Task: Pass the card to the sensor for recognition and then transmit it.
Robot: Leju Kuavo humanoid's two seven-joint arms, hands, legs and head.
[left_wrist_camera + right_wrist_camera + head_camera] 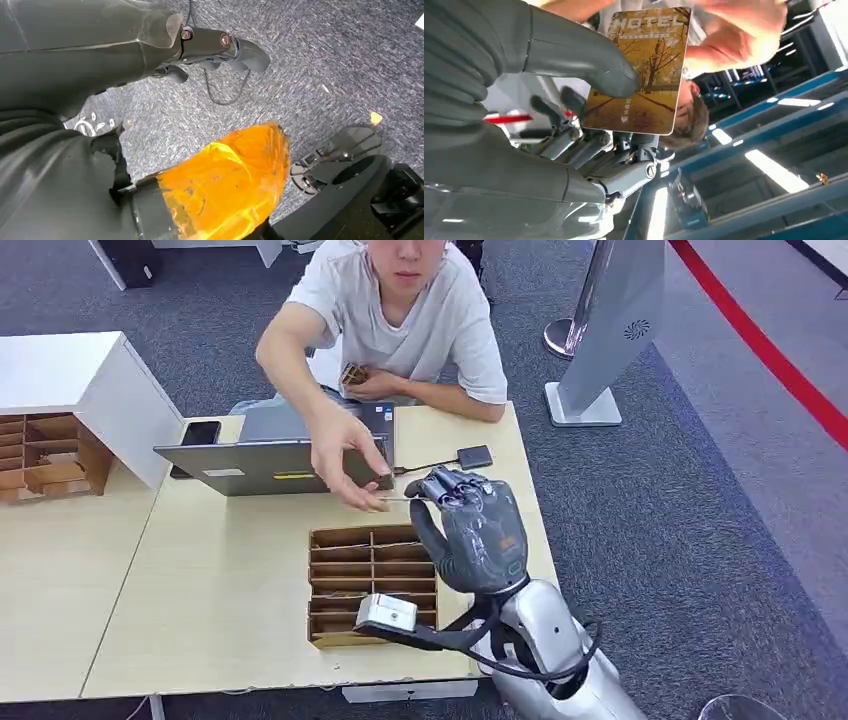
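the card (pixel 641 70) is a thin hotel key card, golden-brown, printed with bare trees and the word "hotel" across one end. the right hand (pixel 470 530) pinches it between thumb and fingers, raised above the table beyond the far right corner of the tray. from the head view it shows edge-on (pixel 392 500), level, its left end in a person's fingers.

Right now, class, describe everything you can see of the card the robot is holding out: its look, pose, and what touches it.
The card is a thin, flat rectangle with rounded corners, printed in golden brown with bare trees, the word HOTEL at one end and small characters above an arrow. The right hand pinches it, thumb pressed on its printed face, holding it above the table. In the head view it shows edge-on as a thin line. The person's hand meets its far end.
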